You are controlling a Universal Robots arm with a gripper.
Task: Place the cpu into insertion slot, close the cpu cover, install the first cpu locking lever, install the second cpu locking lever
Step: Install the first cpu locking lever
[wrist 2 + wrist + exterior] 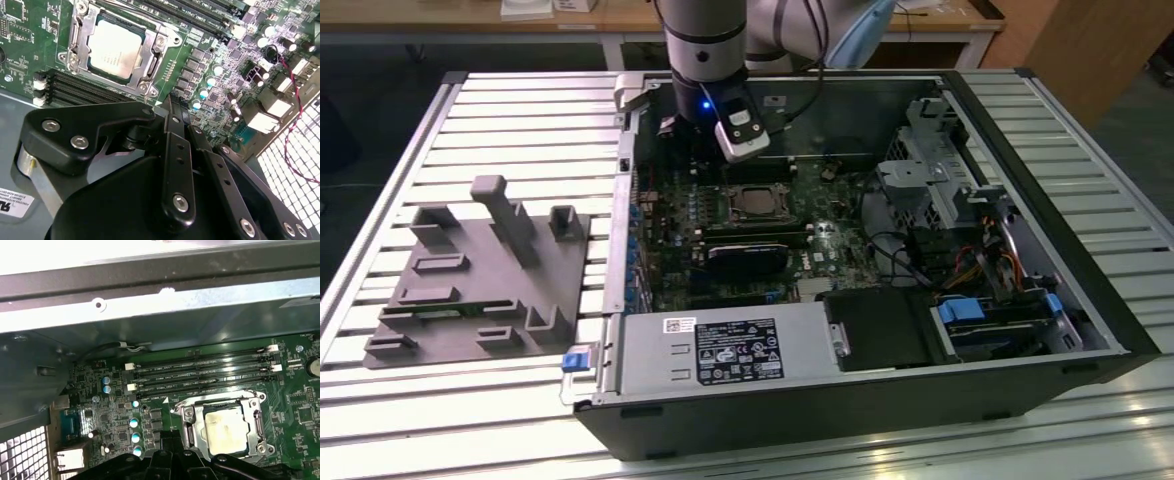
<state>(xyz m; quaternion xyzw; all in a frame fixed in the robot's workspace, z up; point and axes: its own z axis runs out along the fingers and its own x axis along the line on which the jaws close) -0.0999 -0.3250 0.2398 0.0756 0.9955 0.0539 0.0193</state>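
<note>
Case (881, 400) lies open on a slatted table (520, 110), and I can look right down into it. A green board (30, 35) covers its floor. The arm (707, 50) comes down into the case near its far wall.

The cpu (115, 47) sits in the slot (74, 59), with its dull shiny top facing up. The cover (152, 62) lies flat over it like a picture frame, and the cpu shows through the square hole in the middle. In the exterior view the cpu (754, 203) is near the middle of the board, just on the near side of the arm.

The gripper (167, 102) is black. Its jaws are pressed together and hold nothing. In the second wrist view its tip hangs close by one corner of the slot, next to the long black memory slots (80, 90). I cannot tell if the tip touches the board. In the first wrist view the gripper (170, 437) is just beside the cover (194, 426), and the cpu (225, 432) is a little way off.

A grey holder (480, 280) with pegs and pockets rests on the table at the exterior view's left, well apart from the case.
</note>
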